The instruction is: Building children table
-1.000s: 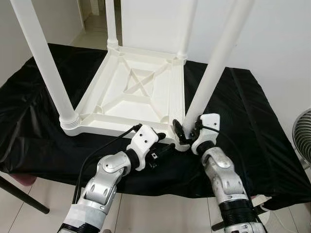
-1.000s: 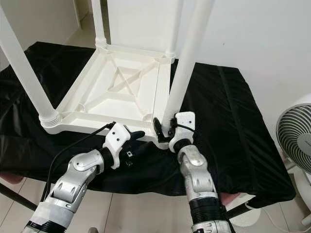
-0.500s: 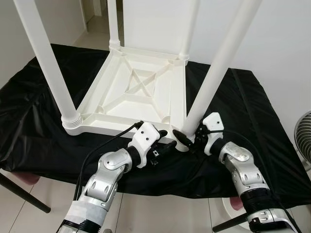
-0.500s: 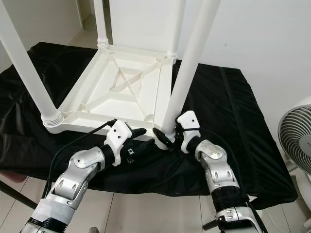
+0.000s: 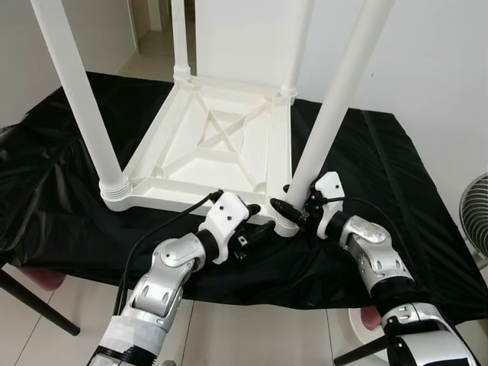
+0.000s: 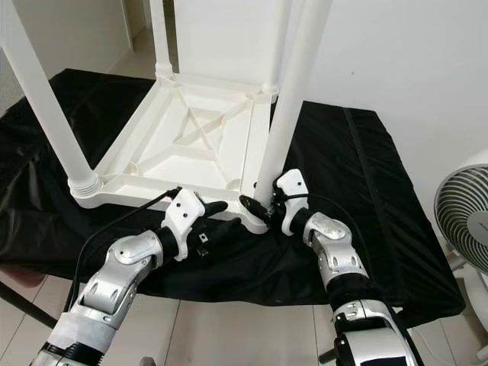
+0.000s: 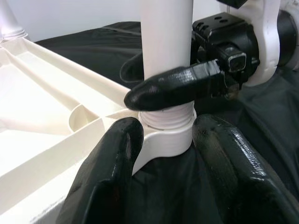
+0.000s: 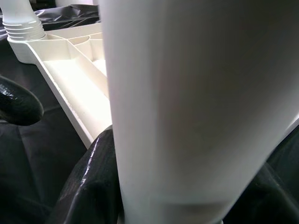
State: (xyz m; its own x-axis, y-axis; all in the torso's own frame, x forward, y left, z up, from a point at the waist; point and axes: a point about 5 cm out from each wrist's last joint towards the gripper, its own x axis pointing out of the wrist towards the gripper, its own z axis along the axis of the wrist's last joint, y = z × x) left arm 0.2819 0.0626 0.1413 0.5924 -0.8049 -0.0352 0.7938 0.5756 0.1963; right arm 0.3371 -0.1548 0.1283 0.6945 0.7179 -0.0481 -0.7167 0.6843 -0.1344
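Note:
A white children's table [image 5: 213, 145] lies upside down on a black-covered work table [image 5: 366, 152], its legs pointing up. My right gripper [image 5: 293, 204] is shut on the near right leg [image 5: 335, 99] just above its threaded base, one black finger [image 7: 177, 88] crossing the front of the leg. My left gripper [image 5: 255, 231] is open just short of the corner socket [image 7: 168, 135] that this leg stands in, holding nothing. The leg [image 8: 187, 93] stands upright between the right gripper's fingers [image 8: 88, 186].
The near left leg [image 5: 80, 99] and two far legs rise around the table's ribbed underside. A white fan [image 6: 465, 229] stands on the floor at the right. The black cloth hangs over the front edge close to my arms.
My right forearm has swung outward to the right while the gripper stayed on the leg's base, turning around it. The left gripper has kept its place at the corner.

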